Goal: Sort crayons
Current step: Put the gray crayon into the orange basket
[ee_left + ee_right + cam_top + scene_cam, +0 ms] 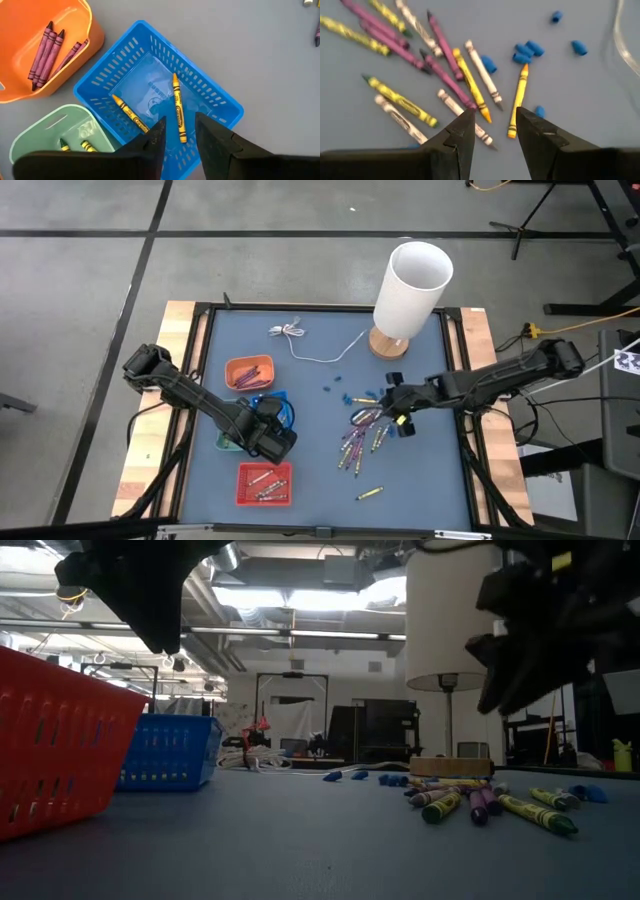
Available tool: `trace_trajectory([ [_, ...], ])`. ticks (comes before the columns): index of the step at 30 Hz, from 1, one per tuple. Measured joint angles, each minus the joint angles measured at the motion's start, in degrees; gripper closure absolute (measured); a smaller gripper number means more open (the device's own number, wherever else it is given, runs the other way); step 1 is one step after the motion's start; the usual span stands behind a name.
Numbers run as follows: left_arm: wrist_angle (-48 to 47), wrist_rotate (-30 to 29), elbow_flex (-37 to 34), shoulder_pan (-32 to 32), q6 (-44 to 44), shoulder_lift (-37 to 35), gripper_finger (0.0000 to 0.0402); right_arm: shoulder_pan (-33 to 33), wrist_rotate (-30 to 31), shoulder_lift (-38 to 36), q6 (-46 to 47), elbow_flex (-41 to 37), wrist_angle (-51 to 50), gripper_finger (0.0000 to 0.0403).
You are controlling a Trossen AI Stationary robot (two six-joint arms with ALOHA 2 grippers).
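Crayons bear Crayola labels; left fingers and right fingers spread empty.

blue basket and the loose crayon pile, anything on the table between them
Nothing: in the high view the mat between the blue basket and the loose crayons is bare. The small blue bits lie farther back, toward the lamp.

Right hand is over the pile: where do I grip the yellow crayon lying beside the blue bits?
Grip the yellow paper-wrapped crayon at mid-length from straight above, fingers across its width. It lies flat, with its upper tip right by the blue bits, and the open right hand hovers near its lower end.
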Motion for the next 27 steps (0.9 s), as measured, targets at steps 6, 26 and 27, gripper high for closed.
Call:
trace_trajectory([
  [6,0.1,0.0,0.0,0.0,0.0,0.0,0.0314,0.0,-0.8,5.6,-4.6,0.0,-0.1,0.026],
  [26,1.4,-0.1,0.0,0.0,0.0,0.0,0.0314,-7.0,-10.3,17.9,-8.0,0.2,2.5,0.026],
  [27,1.5,-0.1,0.0,0.0,0.0,0.0,0.0314,-7.9,-12.1,18.0,-8.0,0.2,2.5,0.026],
])
